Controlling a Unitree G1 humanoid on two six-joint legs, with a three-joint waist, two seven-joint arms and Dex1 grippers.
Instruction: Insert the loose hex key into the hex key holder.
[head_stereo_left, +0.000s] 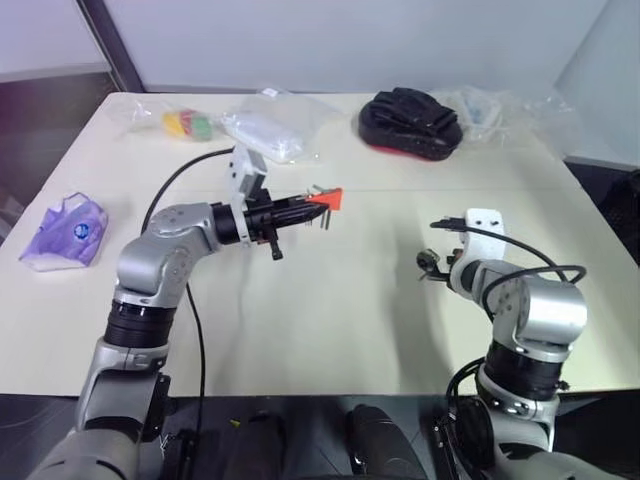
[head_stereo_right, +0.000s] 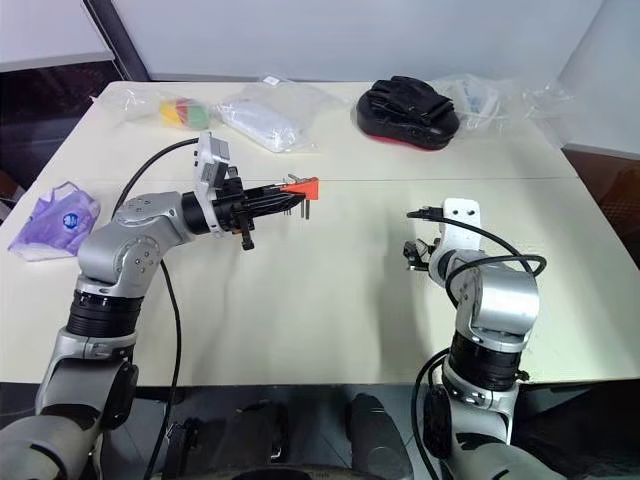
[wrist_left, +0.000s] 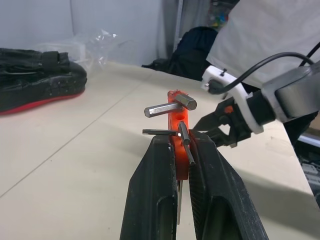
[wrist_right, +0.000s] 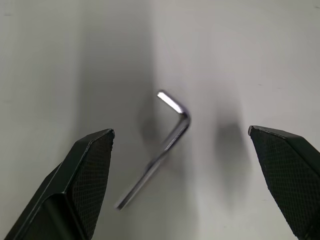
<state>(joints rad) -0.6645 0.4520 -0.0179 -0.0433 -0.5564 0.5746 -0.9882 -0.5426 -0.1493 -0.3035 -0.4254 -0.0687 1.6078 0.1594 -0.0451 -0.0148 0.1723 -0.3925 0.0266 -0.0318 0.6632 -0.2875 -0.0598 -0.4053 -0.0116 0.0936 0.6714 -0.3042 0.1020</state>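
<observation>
Holding the red holder (wrist_left: 177, 130) aloft, left gripper (head_stereo_left: 300, 210) clamped shut. Right gripper (wrist_right: 182, 185) gaped wide at four o'clock over the hex key (wrist_right: 165, 145) on the table (head_stereo_left: 350, 310); pickup, insertion outstanding.

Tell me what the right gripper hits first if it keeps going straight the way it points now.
Most likely the loose hex key, lying on the table between the open fingers of the right gripper. Depth is unclear.

The hex key holder (head_stereo_left: 328, 198) sits left of centre above the table (head_stereo_left: 330, 310) — the loose hex key (wrist_right: 165, 145) lies right.
</observation>
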